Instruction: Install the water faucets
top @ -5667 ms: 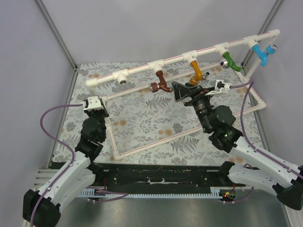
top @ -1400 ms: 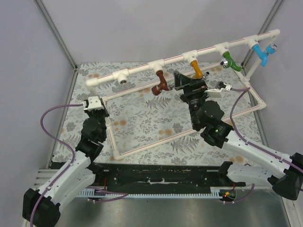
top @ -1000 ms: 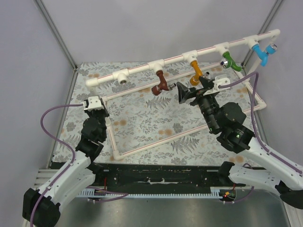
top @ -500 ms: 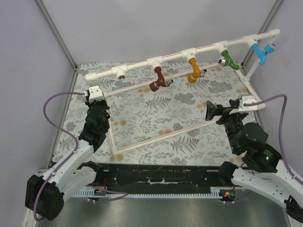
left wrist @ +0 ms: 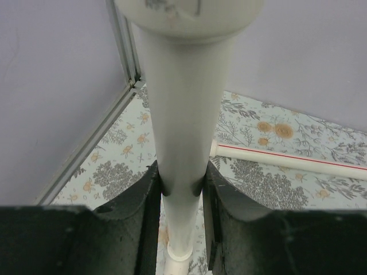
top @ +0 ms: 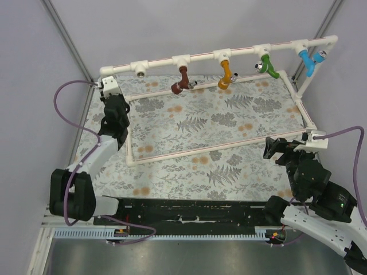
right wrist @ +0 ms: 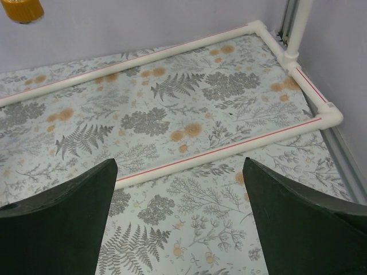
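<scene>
Swung round since a moment ago and now closer to square with the far wall, still slanted: pipe frame (top: 212, 148), apparently hauled by left gripper (left wrist: 182, 192), jaws clamped on the far-left upright post (left wrist: 183, 103). Drawn back to the near right: right gripper (right wrist: 179, 166), jaws wide apart, empty. Hanging mid-row from the far top rail (top: 157, 62): reddish-brown faucet (top: 182, 80), then orange-yellow faucet (top: 225, 74) to its right, seemingly both seated. Looks all but done. Underneath, floral mat (top: 200, 123); around, plain grey walls (top: 189, 23).
</scene>
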You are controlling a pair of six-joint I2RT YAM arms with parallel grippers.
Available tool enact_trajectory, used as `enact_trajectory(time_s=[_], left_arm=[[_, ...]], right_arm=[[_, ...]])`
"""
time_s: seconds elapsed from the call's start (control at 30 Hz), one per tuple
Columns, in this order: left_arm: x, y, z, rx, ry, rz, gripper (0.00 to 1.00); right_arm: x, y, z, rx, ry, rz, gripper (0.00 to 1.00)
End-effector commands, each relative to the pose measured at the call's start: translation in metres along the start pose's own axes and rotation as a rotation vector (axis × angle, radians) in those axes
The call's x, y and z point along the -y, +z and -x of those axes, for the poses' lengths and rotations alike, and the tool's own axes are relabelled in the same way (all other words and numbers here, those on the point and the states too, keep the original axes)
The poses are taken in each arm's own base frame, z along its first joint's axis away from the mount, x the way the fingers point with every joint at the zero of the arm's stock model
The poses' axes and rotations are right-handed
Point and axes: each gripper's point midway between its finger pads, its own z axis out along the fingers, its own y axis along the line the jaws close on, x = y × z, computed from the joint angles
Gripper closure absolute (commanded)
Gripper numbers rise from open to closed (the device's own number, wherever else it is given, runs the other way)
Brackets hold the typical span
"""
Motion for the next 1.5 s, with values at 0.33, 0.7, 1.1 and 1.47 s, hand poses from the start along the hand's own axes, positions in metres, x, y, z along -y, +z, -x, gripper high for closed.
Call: enact_trajectory(time_s=[0.33, 0.7, 1.1, 1.47], left_arm=[[-0.003, -0.032, 0.048, 0.035, -0.163, -0.129, 0.17], [-0.06, -0.119, 0.037, 0.136, -0.252, -0.111, 0.1], [-0.117, -0.157, 0.038, 0.244, -0.311, 0.073, 0.09], [-0.126, -0.16, 0.019, 0.242, -0.393, 0.116, 0.09]], right_arm=[[0.046, -0.023, 0.014, 0.054, 0.014, -0.071, 0.02], [0.08, -0.045, 0.033, 0.142, 0.074, -0.074, 0.02], [0.076, -0.045, 0.03, 0.14, 0.084, -0.047, 0.02], [0.077, -0.046, 0.033, 0.145, 0.089, -0.047, 0.02]])
